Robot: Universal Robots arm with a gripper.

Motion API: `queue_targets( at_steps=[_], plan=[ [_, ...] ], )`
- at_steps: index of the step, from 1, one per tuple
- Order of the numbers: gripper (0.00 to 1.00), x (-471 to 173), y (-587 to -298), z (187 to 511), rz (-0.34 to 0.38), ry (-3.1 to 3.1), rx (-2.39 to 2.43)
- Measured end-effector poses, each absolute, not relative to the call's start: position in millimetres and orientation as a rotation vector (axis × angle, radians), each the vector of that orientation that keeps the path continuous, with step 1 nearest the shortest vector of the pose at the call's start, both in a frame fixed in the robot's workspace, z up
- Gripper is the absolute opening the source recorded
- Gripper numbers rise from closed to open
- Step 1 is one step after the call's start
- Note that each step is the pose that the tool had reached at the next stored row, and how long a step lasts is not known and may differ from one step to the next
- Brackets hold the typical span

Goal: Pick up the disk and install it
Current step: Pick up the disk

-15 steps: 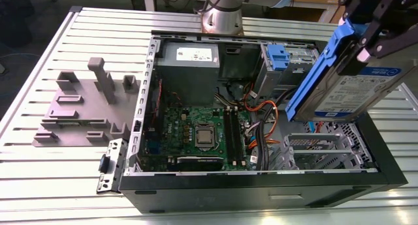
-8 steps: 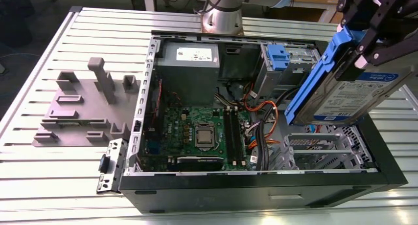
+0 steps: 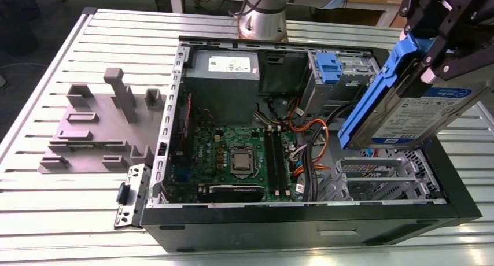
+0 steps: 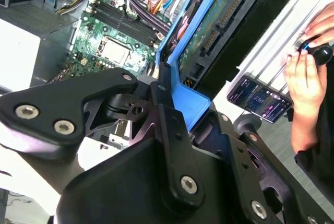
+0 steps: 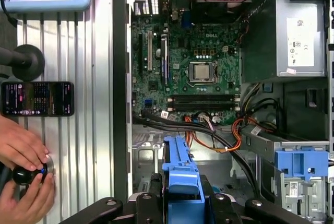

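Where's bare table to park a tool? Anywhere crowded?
Bare table between the grey holder block and the table's near edge, at the exterior view's left. Crowded: inside the case, below the disk; beside the case, by the phone and hands.

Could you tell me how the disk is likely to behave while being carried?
Probably stiff: the disk hangs tilted from the tool without sagging. Likely heavy for its size, given its metal body. Its blue plastic rails might flex slightly under the grip.
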State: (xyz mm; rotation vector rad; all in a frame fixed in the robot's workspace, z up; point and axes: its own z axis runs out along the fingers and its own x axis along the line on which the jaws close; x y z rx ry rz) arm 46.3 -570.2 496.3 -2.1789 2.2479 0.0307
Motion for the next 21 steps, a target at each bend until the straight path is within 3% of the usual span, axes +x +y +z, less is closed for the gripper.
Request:
queue_targets(
  at_steps=[21],
  plan=[
    [0.36,56.9,-577.2,475.5,0.051,2.223,-2.185]
  ],
)
